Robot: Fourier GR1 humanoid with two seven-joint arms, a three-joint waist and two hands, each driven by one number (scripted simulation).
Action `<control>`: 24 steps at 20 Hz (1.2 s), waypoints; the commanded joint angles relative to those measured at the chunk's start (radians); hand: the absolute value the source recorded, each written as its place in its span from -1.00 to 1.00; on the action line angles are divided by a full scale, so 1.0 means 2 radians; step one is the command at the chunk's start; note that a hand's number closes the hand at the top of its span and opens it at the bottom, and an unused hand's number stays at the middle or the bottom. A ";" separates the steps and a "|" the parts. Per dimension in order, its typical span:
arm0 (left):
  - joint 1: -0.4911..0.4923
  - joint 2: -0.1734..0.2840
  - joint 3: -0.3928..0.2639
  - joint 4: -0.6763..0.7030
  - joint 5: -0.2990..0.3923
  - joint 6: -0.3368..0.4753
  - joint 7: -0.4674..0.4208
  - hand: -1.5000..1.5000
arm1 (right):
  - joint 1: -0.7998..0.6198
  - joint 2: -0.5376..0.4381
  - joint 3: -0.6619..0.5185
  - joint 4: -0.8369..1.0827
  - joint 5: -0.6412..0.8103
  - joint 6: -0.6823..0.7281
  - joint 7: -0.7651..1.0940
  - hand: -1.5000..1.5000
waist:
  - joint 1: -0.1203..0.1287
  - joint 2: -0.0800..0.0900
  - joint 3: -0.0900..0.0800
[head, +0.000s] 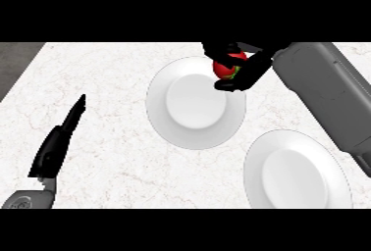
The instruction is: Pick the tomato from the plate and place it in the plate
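Tomato (229,67) within curled fingers of right hand (245,68), above far plate's (163,112) rim.

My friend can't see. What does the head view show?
The right hand curls round a red tomato above the far white plate's edge. A second plate sits nearer, and the left hand rests open at left.

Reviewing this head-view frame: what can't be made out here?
- Tomato: mostly covered by the right hand curled round it; whether it touches the far plate cannot be told.
- Far plate: its upper right rim is hidden under that hand.
- Near plate: lower rim cut off by the view's bottom edge.
- Left hand: seen edge-on, palm not visible.
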 commanded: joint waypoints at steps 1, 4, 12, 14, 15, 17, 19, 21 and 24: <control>0.014 0.008 0.012 0.007 0.000 0.002 -0.009 0.00 | -0.008 0.028 0.053 0.041 0.024 0.058 -0.092 1.00 | -0.015 -0.005 0.000; 0.001 0.004 0.020 0.020 0.006 0.004 -0.007 0.00 | -0.027 0.056 0.090 0.055 0.045 0.043 -0.098 1.00 | -0.030 -0.008 -0.001; 0.030 0.023 0.042 0.008 0.021 -0.009 -0.014 0.00 | -0.024 0.099 0.169 0.122 0.087 0.006 -0.150 1.00 | -0.039 -0.012 0.000; 0.024 0.007 0.025 -0.009 0.009 0.003 0.008 0.00 | -0.018 0.128 0.161 0.161 0.052 0.045 -0.098 1.00 | -0.042 -0.013 0.000; 0.035 0.002 0.019 0.001 0.002 0.008 -0.006 0.00 | -0.017 0.148 0.163 0.186 0.057 0.019 -0.090 1.00 | -0.039 -0.011 0.000; 0.030 0.000 0.021 -0.007 0.003 0.009 0.006 0.00 | -0.022 0.168 0.175 0.217 0.070 0.007 -0.082 -1.00 | -0.042 -0.013 0.000; 0.048 0.008 0.031 -0.001 0.008 0.003 -0.019 0.00 | -0.034 0.167 0.178 0.244 0.079 0.003 -0.098 -1.00 | -0.044 -0.013 0.000; 0.052 0.014 0.040 -0.005 0.013 0.001 -0.022 0.00 | -0.026 0.203 0.174 0.255 0.072 -0.018 -0.096 -1.00 | -0.045 -0.014 0.000; 0.047 0.008 0.037 0.004 0.012 0.001 -0.018 0.00 | -0.019 0.187 0.151 0.267 0.041 0.010 -0.133 -1.00 | -0.052 -0.013 0.000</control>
